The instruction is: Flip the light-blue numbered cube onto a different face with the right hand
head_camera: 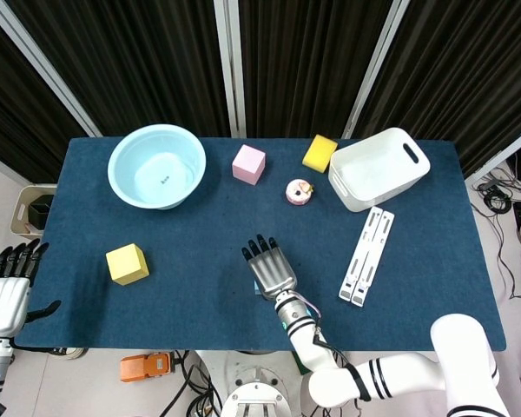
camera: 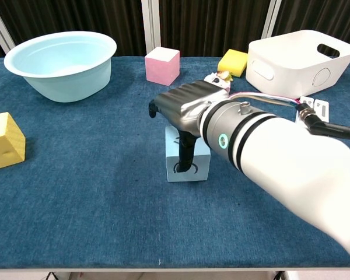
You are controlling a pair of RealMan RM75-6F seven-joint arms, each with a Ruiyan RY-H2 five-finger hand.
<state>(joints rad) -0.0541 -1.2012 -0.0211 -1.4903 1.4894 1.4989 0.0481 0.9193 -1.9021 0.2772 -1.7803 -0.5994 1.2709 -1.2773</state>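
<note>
**Right hand over the light-blue numbered cube, left hand idle off the table edge**

Counting from left to right on the blue table (head_camera: 200,217): one left hand (head_camera: 7,291), one yellow cube (head_camera: 127,263), one light-blue bowl (head_camera: 156,165), one pink cube (head_camera: 249,163), one light-blue numbered cube (camera: 174,166), one right hand (head_camera: 269,268), one small pink doughnut toy (head_camera: 299,191), one yellow sponge block (head_camera: 319,153), one white handled bin (head_camera: 379,168) and one white hinged bracket (head_camera: 366,255).

The left hand hangs off the table's left edge, fingers spread apart, holding nothing. The light-blue numbered cube sits near the table's front middle, directly beneath the right hand.

The head view shows the right hand from above, fingers bent downward and covering the cube almost entirely, so only a sliver of the cube's edge shows. The chest view shows what that hides: the cube's front face with a dark digit partly blocked by a dark finger (camera: 185,153) reaching down across it. Whether the hand actually grips the cube cannot be told from either view. The chest view does not take in the left hand, and there the arm hides most of the bracket and doughnut toy.
</note>
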